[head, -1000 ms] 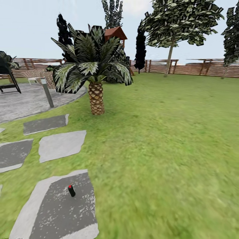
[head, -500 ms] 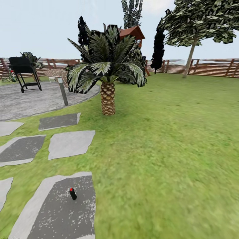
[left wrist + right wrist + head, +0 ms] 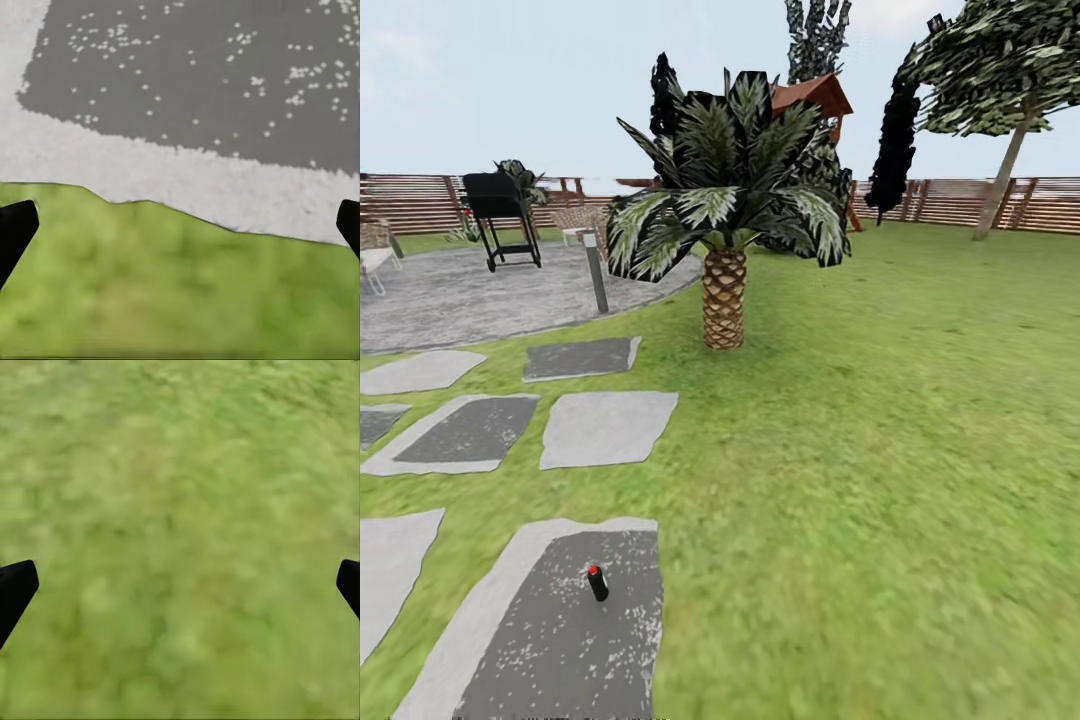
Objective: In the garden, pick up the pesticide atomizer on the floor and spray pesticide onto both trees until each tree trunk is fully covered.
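Observation:
The pesticide atomizer (image 3: 597, 583), a small black bottle with a red top, stands upright on a dark grey stone slab (image 3: 560, 640) in the grass at the lower left of the head view. White specks dot that slab. A tall tree with a pale leaning trunk (image 3: 1000, 185) and a ragged crown stands far off by the fence at the back right. In the left wrist view my left gripper (image 3: 180, 225) is open over the slab's pale edge and grass, its black fingertips (image 3: 15, 229) far apart. My right gripper (image 3: 180, 585) hangs open over bare grass.
A short palm with a scaly brown trunk (image 3: 724, 300) stands mid-lawn ahead. A thin grey bollard lamp (image 3: 596, 272) edges the round paved patch (image 3: 460, 300), where a black grill (image 3: 500, 215) stands. More slabs (image 3: 608, 428) lie to the left. The wooden fence (image 3: 960, 200) rings the open lawn on the right.
The whole head view has slid rightward, so the camera has turned left. The grill and more slabs have come into sight. The atomizer stays on its slab.

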